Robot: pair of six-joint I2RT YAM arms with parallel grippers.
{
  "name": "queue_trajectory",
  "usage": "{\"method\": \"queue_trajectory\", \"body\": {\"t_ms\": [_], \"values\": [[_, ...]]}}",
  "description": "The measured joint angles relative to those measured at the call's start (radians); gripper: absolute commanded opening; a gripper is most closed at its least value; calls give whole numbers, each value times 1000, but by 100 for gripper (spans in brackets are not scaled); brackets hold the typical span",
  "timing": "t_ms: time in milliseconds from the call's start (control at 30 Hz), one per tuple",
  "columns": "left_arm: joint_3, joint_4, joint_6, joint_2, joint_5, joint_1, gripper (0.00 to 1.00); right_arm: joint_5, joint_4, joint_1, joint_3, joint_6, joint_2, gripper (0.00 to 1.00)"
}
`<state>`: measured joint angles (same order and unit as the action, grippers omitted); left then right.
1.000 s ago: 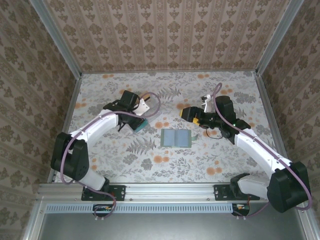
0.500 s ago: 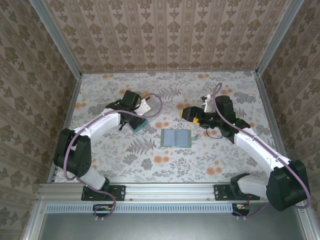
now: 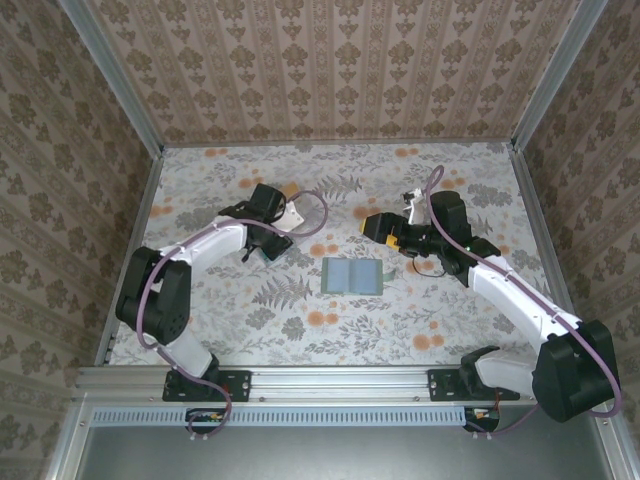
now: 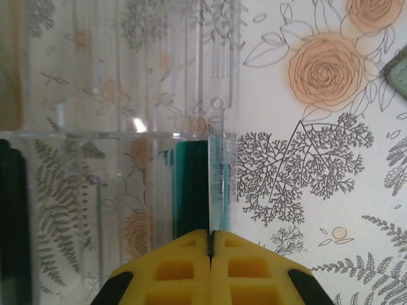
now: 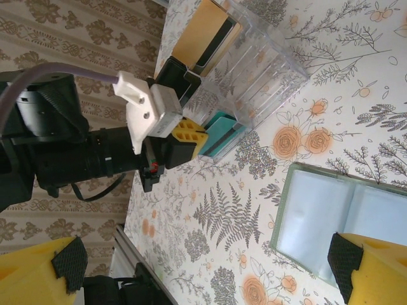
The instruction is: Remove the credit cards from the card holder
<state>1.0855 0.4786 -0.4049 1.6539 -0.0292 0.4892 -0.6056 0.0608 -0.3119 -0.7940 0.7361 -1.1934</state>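
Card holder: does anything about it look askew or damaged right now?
Nothing stands out: the card holder lies open and flat, both panels smooth, apart from the clear box.

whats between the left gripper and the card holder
The clear box's near edge and then bare floral tabletop separate the left gripper from the card holder, as the right wrist view shows.

Table (image 3: 300, 310): white, printed with grey ferns and orange roses. Walls (image 3: 330, 70): tan, with brown damask motifs in vertical stripes. Holder (image 3: 352, 275): grey-green border, pale blue-grey inner panels. Box (image 4: 114, 95), at 10 o'clock of the holder: clear. Item (image 4: 191, 184) inside it: teal. Card (image 5: 198, 28) inside it: tan with a black edge. Left end effector (image 4: 210, 244) and right end effector (image 5: 206, 257): yellow, with black pads (image 5: 67, 262). Arms (image 3: 515, 295): white and black. Cable (image 5: 44, 71): pale purple.
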Motion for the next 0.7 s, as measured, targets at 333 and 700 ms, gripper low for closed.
{"method": "queue_trajectory", "body": {"t_ms": [333,700], "values": [[-1,1,2,14,0,0,8,0,-5,0,0,0,-1,100],[5,37,19,9,11,0,27,0,-9,0,1,4,-5,100]]}}
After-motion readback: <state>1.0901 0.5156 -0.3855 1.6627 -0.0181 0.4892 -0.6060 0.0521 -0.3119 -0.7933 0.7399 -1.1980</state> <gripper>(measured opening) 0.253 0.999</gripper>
